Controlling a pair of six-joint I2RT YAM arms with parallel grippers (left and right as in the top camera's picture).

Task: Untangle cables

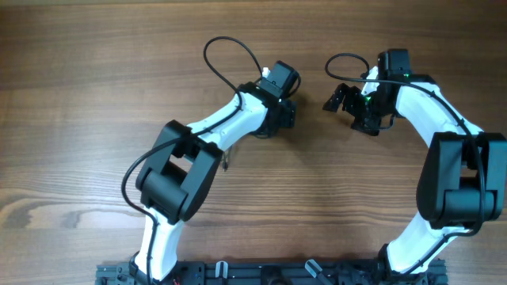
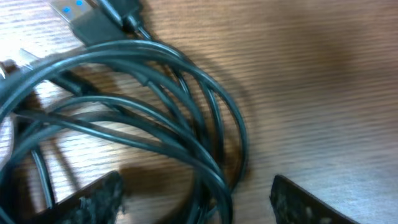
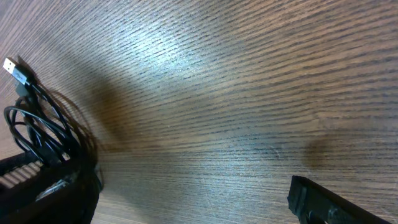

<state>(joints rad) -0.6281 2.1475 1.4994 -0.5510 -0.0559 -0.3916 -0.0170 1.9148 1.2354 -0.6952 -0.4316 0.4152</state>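
- The cables (image 2: pixel 155 118) lie on the wooden surface (image 1: pixel 79 79) as one loose coil of thin dark cords, with several loops overlapping and crossing each other.
- In the left wrist view the coil fills the left and middle of the picture. Its outer loops curve round to the right and run down between the fingers.
- A USB plug (image 2: pixel 78 15) with a blue insert sits at the top left of that view, at the upper edge of the coil.
- The left gripper (image 2: pixel 196 180) is open. Its two fingers (image 2: pixel 93 199) stand well apart at the bottom of the view, low over the coil, and the right-hand edge of the coil lies between them. They are not clamped on any cord.
- From overhead, the left gripper (image 1: pixel 283 111) is over the middle of the surface and hides the coil beneath it.
- The right gripper (image 1: pixel 348 107) is just beside it to the right, pointing toward it, with a gap between the two.
- In the right wrist view the right gripper (image 3: pixel 189 177) is open and holds nothing, with bare wood between its fingers (image 3: pixel 336 202).
- That view shows the cables (image 3: pixel 43 124) at the far left edge, with a silver plug end (image 3: pixel 15 68) sticking up and out of the coil.
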